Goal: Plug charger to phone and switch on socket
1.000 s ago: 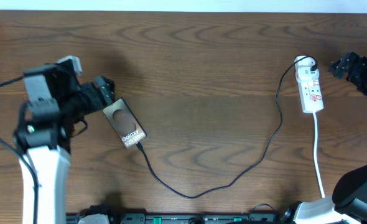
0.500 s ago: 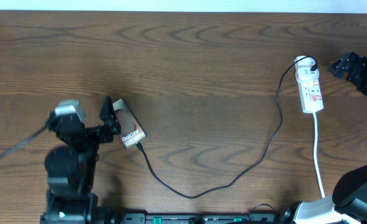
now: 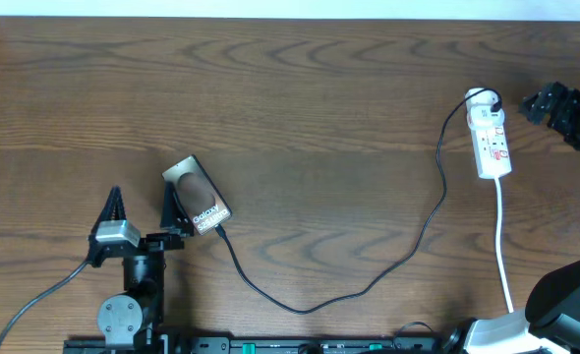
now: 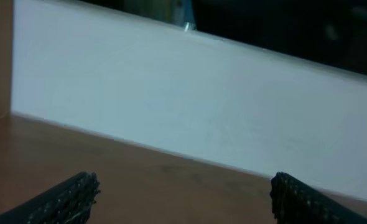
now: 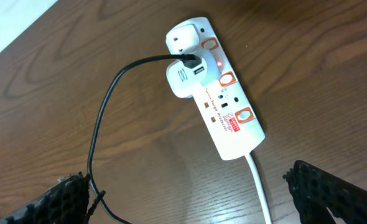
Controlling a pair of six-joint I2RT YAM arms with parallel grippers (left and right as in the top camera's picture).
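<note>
Left gripper [image 3: 141, 195] and right gripper [image 5: 186, 186] both gape empty while the phone [image 3: 197, 195] lies just beside the left fingers [image 3: 172, 208] and the charger [image 3: 300, 309], seemingly limp and light (likely best pinched at its stiffer tip, at the phone's corner), trails away to the socket [image 5: 224, 106].

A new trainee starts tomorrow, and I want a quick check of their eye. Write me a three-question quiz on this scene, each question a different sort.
1. True or false: the left hand is shut on the phone.
2. At the socket, the charger ends in: A) a white adapter; B) nothing, lying loose; C) a second phone.
3. Fill in: seen from overhead, the socket lies toward the table's ____ edge.
Key: 1 false; 2 A; 3 right.
</note>
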